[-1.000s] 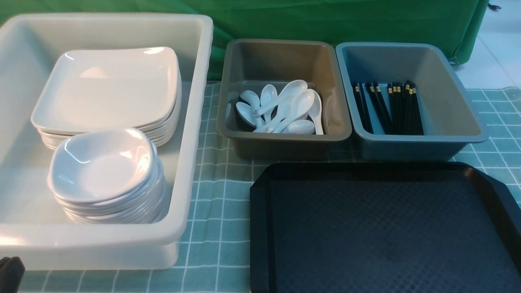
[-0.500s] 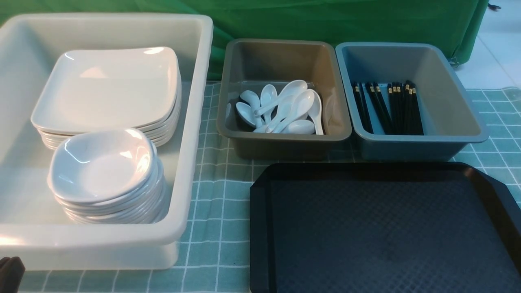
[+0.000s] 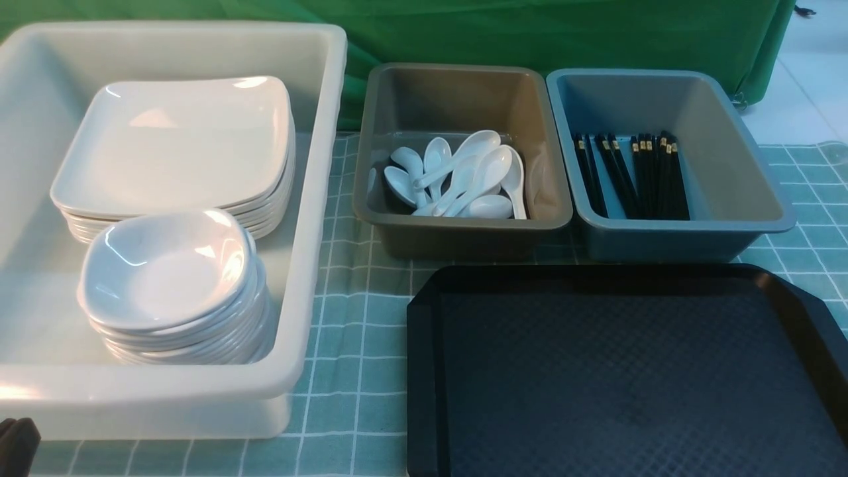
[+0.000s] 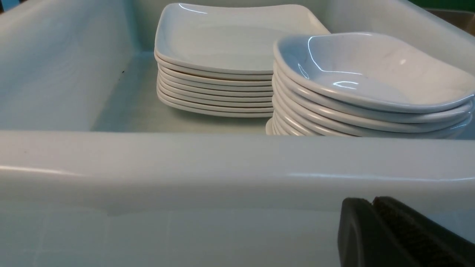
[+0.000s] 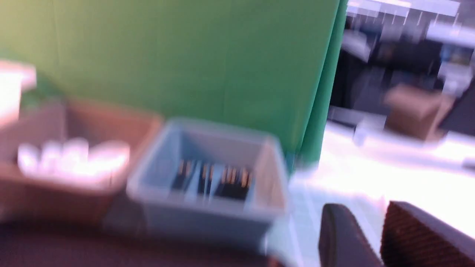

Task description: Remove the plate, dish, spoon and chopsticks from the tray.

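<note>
The black tray (image 3: 623, 377) lies at the front right with nothing on it. White square plates (image 3: 175, 142) (image 4: 226, 37) are stacked in the white tub (image 3: 318, 199), and a stack of small deep dishes (image 3: 165, 268) (image 4: 371, 70) stands in front of them. Several spoons (image 3: 464, 175) lie in the brown bin. The chopsticks (image 3: 636, 175) (image 5: 213, 178) lie in the blue-grey bin. My left gripper (image 3: 16, 444) (image 4: 371, 202) is shut and empty, low outside the tub's near wall. In the blurred right wrist view my right gripper (image 5: 367, 211) has its jaws apart with nothing between them.
The brown bin (image 3: 457, 228) and the blue-grey bin (image 3: 682, 228) stand side by side behind the tray. A green checked cloth (image 3: 358, 311) covers the table, with a green curtain (image 3: 530, 33) behind. The tub's near wall (image 4: 222, 163) rises right in front of my left gripper.
</note>
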Robot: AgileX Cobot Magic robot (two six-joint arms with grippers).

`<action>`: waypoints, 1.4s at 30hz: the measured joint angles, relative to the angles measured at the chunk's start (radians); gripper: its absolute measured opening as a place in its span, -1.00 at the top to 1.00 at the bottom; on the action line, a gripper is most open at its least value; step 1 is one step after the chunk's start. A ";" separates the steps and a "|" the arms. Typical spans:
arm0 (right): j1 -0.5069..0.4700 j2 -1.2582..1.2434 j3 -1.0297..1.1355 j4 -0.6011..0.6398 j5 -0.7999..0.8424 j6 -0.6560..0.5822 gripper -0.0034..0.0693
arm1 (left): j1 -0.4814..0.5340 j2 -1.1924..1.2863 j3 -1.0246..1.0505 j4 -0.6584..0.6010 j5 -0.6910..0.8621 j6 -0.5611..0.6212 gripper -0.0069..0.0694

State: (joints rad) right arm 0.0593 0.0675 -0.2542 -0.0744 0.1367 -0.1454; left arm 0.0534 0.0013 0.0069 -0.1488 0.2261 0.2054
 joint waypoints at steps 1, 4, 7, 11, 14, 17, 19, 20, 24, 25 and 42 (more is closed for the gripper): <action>0.000 0.000 0.027 -0.001 0.017 -0.003 0.31 | 0.000 0.000 0.000 0.000 0.000 0.000 0.77; 0.000 -0.003 0.125 -0.001 0.037 -0.006 0.31 | 0.000 0.000 0.000 0.000 0.000 0.000 0.77; 0.000 -0.021 0.221 -0.002 0.041 -0.006 0.31 | 0.000 0.000 0.000 0.000 0.000 0.000 0.77; -0.008 -0.062 0.261 -0.003 0.111 -0.003 0.31 | 0.000 0.000 0.000 0.001 0.000 0.000 0.77; -0.015 -0.066 0.261 -0.005 0.111 -0.003 0.31 | 0.000 0.000 0.000 0.001 -0.001 0.000 0.77; -0.016 -0.066 0.261 -0.007 0.112 -0.002 0.31 | 0.000 0.000 0.000 0.001 -0.001 0.000 0.77; -0.016 -0.066 0.261 -0.007 0.111 -0.001 0.29 | 0.000 0.000 0.000 0.001 -0.001 0.000 0.77; -0.016 -0.066 0.261 -0.007 0.111 -0.001 0.29 | 0.000 0.000 0.000 0.001 -0.001 0.000 0.77; -0.016 -0.066 0.261 -0.008 0.111 0.001 0.27 | 0.000 0.000 0.000 0.001 -0.001 0.000 0.77; -0.016 -0.066 0.261 -0.008 0.111 0.001 0.26 | 0.000 0.000 0.000 0.001 -0.001 0.000 0.77; -0.016 -0.066 0.261 -0.008 0.111 0.006 0.24 | 0.000 0.000 0.000 0.001 -0.001 0.000 0.77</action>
State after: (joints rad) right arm 0.0429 0.0017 0.0067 -0.0829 0.2475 -0.1398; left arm 0.0534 0.0013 0.0069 -0.1479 0.2253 0.2054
